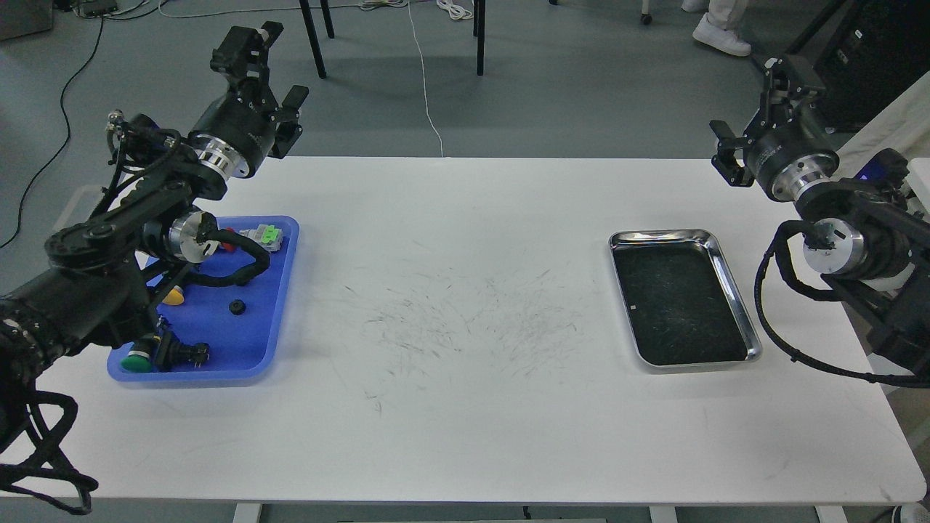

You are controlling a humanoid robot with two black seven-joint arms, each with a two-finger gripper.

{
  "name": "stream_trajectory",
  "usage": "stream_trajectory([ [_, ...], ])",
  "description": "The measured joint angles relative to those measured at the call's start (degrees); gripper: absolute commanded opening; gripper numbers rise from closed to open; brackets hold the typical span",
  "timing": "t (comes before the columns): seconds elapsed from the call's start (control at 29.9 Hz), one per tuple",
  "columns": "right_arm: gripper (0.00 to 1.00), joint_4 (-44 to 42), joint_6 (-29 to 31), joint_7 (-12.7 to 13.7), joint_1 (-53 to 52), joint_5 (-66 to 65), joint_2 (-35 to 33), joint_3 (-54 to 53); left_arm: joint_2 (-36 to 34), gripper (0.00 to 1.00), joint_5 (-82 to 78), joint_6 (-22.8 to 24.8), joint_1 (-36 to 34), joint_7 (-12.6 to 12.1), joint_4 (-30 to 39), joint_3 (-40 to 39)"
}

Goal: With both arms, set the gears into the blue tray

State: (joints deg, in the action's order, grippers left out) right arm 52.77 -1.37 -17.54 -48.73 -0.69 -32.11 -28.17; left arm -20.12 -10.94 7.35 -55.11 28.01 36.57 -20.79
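My arms are matte black, each built of thick round joints. A bright silver ring bands each wrist, with a silver disc on the joint below. Black ribbed cables loop beside both forearms. My grippers are black, blocky, two-fingered.

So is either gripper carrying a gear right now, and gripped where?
Neither. The left gripper and right gripper both hang open and empty above the table's far edge. Two gears lie in the blue tray.

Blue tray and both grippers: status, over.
Left gripper and right gripper raised, fingers apart, empty. One gear visible in blue tray; left arm covers the rest. Steel tray holds no parts.
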Motion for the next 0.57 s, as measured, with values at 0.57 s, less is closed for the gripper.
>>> stream_trajectory([
  [0.57, 0.99, -0.02, 0.59, 1.51, 0.01, 5.78, 2.74, -0.32, 3.37, 0.99, 3.96, 2.84, 0.49, -2.53, -3.75, -4.96],
])
